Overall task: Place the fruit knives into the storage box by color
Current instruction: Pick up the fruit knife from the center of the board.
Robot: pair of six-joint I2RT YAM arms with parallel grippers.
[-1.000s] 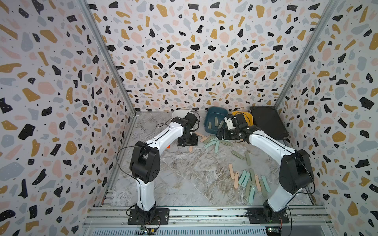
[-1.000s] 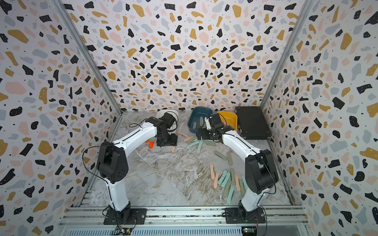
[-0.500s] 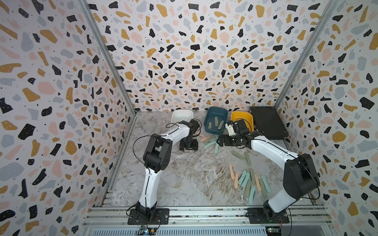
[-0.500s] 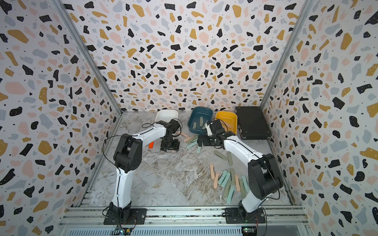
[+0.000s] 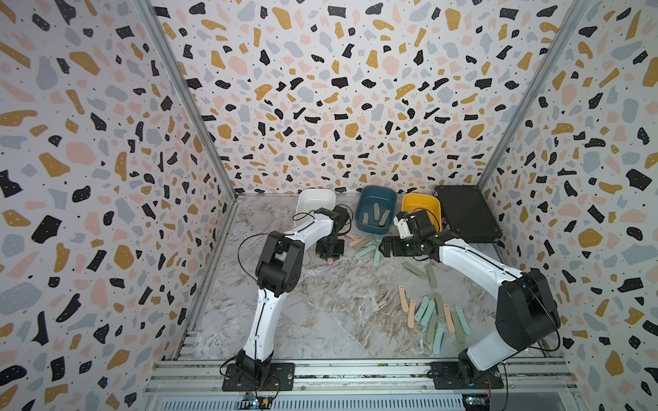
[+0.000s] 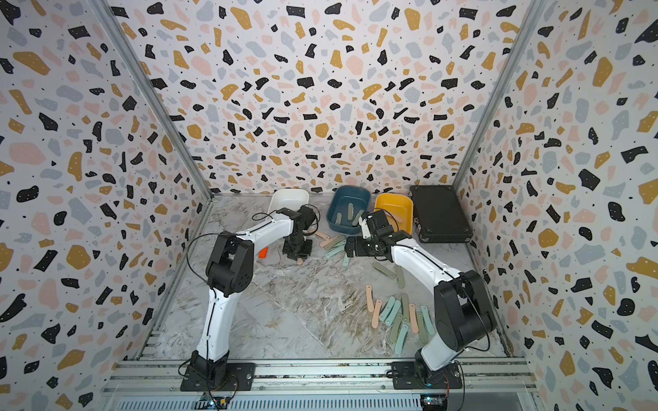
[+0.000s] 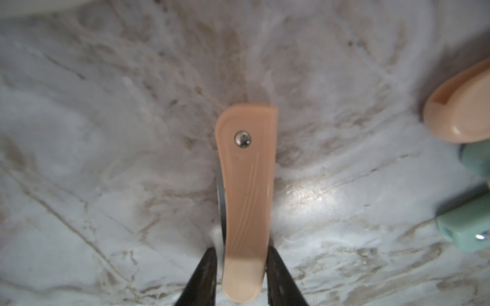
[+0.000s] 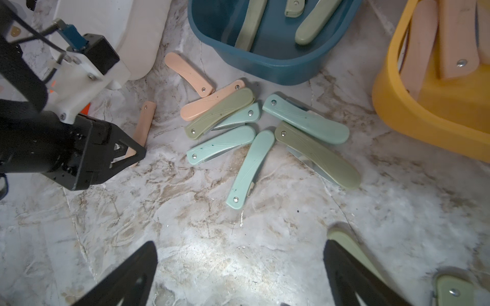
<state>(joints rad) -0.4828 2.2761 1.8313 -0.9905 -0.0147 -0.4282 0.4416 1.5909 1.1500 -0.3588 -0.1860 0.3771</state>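
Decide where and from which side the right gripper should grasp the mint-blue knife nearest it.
Probably from above, across the narrow width of the mint-blue knife near its riveted end: it lies flat on the marble, and that end is clear of neighbouring knives.

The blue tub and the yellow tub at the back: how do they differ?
The blue tub holds sage green knives; the yellow tub holds peach-pink knives. The blue tub stands in the middle of the row, between the white tub and the yellow tub; the yellow tub stands beside the black case. Both are open, rounded plastic tubs by the back wall.
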